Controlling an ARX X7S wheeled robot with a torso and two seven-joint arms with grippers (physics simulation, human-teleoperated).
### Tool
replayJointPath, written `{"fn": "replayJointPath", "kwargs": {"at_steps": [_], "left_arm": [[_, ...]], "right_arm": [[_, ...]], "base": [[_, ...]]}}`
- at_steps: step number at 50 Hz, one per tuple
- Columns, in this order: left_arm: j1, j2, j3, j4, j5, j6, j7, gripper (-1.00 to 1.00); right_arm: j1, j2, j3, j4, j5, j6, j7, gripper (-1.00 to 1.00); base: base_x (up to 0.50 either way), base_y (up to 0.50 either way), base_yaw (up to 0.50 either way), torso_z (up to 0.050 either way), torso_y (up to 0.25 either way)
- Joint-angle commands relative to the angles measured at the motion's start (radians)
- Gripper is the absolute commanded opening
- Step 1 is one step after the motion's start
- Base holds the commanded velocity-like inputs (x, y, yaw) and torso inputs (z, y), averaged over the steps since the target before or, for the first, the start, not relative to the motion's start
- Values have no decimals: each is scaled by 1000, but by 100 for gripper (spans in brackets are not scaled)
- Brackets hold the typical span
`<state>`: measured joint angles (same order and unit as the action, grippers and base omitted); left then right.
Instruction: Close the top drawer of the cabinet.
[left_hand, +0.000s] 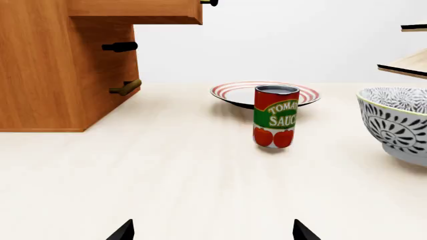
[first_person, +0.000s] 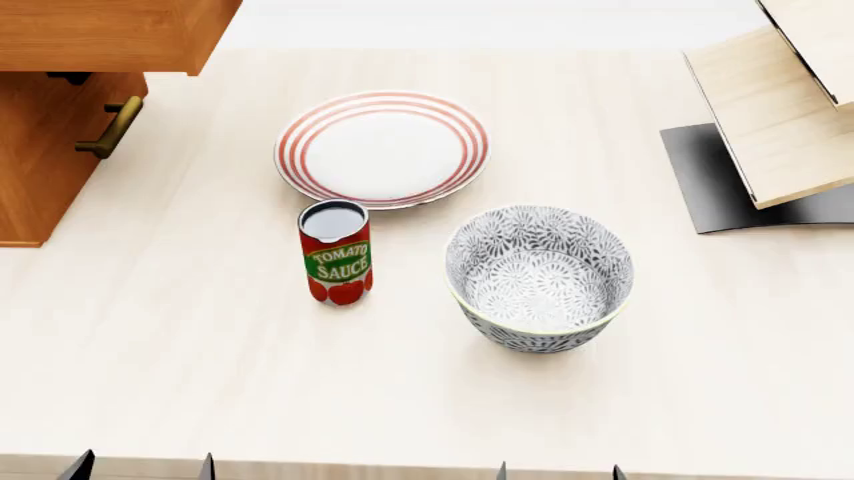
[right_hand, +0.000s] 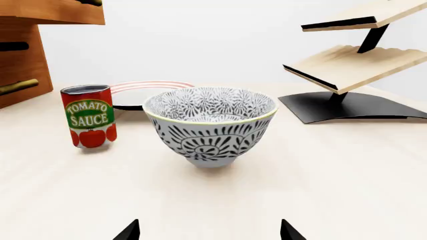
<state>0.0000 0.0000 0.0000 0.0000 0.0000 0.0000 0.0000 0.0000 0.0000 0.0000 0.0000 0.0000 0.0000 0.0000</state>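
The orange-brown wooden cabinet (first_person: 40, 150) stands at the table's far left. Its top drawer (first_person: 114, 35) is pulled out and overhangs the front below it. It also shows in the left wrist view (left_hand: 140, 11), with its brass handle end at its corner. A lower drawer's brass handle (first_person: 112, 128) shows beneath it. My left gripper (first_person: 140, 467) is open and empty at the table's near edge, far from the cabinet. My right gripper (first_person: 558, 471) is open and empty at the near edge too, in front of the bowl.
A tomato sauce can (first_person: 335, 251) stands mid-table, a red-striped plate (first_person: 382, 148) behind it, a patterned bowl (first_person: 538, 277) to its right. Pale slanted boards on a dark base (first_person: 767, 120) stand at the far right.
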Motion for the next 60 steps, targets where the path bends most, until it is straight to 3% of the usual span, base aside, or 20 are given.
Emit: {"fn": "replayJointPath", "kwargs": {"at_steps": [1,19,37,45,53,55,60], "left_arm": [[-7,-52,63,-18,-53,15,-62,100],[-3,-77,95,12,-72,13,-104,100],[-3,-107,92,35,-109,4,-131,100],[-6,-124,99,55,-121,-16,-133,100],[5,-146,114,69,-106,-25,-137,100],[2,-159,128,87,-93,-74,-136,100],[-89,-197,205,348,-10,-325,-129,100]], "right_arm": [[0,21,-25,-4,21,3,25,100],[2,71,-83,-17,9,-11,87,100],[9,99,-42,-444,36,266,158,100],[146,96,6,-579,81,452,201,100],[140,66,23,-645,100,467,257,100],[149,63,28,-672,112,474,267,100],[169,52,46,-711,136,504,311,100]], "base": [[0,0,0,0,0],[0,0,0,0,0],[0,0,0,0,0],[0,0,0,0,0],[0,0,0,0,0],[0,0,0,0,0],[0,0,0,0,0]]}}
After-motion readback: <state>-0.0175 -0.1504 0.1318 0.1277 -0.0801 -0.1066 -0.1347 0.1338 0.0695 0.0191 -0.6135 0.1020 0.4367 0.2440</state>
